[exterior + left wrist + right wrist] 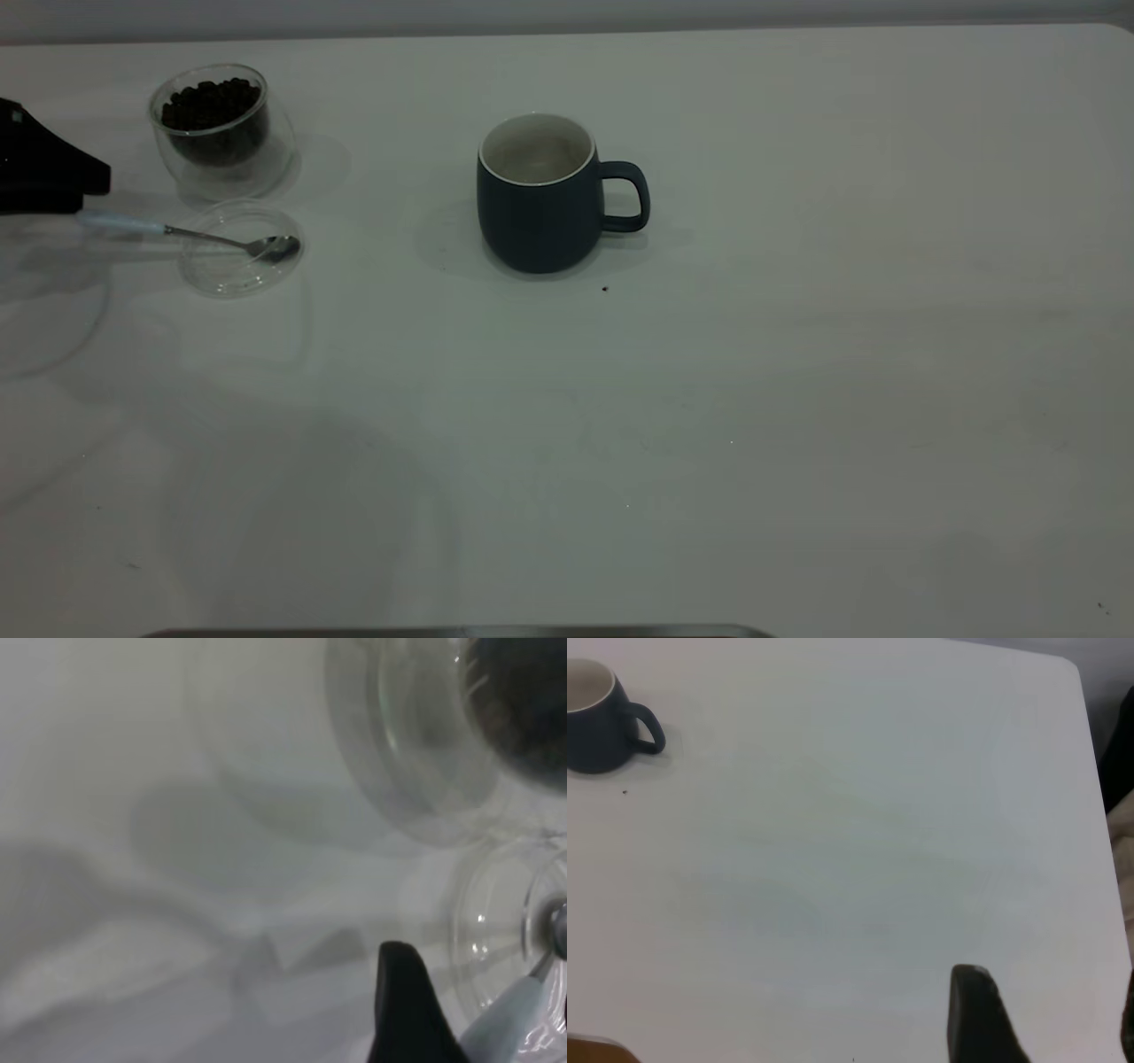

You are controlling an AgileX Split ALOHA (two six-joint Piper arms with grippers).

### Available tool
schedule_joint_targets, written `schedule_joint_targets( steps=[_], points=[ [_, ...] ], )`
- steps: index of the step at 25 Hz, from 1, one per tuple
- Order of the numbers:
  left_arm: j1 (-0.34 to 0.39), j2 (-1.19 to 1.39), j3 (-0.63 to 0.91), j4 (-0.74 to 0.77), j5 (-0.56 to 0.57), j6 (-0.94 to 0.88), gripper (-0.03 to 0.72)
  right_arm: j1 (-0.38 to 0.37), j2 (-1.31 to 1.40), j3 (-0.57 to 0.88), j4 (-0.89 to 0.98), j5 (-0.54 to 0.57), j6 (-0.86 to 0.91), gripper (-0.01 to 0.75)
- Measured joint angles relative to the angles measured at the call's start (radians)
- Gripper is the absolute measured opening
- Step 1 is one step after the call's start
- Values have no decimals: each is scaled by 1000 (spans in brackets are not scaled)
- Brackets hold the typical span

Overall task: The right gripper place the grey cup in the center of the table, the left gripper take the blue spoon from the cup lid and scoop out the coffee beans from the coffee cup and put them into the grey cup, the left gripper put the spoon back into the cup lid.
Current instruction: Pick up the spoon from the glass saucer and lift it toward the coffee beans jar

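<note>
The grey cup (540, 213) stands upright in the middle of the table (797, 354), handle to the right; it also shows far off in the right wrist view (594, 735). The coffee cup (221, 133) with coffee beans (211, 102) stands at the far left. In front of it lies the cup lid (217, 283). The blue spoon (204, 235) rests with its bowl in the lid and its handle pointing left. My left gripper (53, 177) is at the handle's end, open, with the handle (518, 1023) below its fingers (399, 1001). My right gripper (1045, 992) is open and empty.
A tiny dark speck (604, 288) lies just in front of the grey cup. The table's right edge (1094, 771) shows in the right wrist view. The right arm is out of the exterior view.
</note>
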Motion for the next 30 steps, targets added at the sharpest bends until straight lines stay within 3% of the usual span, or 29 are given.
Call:
schedule_joint_targets(
  steps=[10,30],
  points=[
    [-1,48,-2,-4,2,1,485,0,0,0,0,0,0,358],
    [-1,71,-4,-28,119,0,485,0,0,0,0,1,0,358]
  ],
)
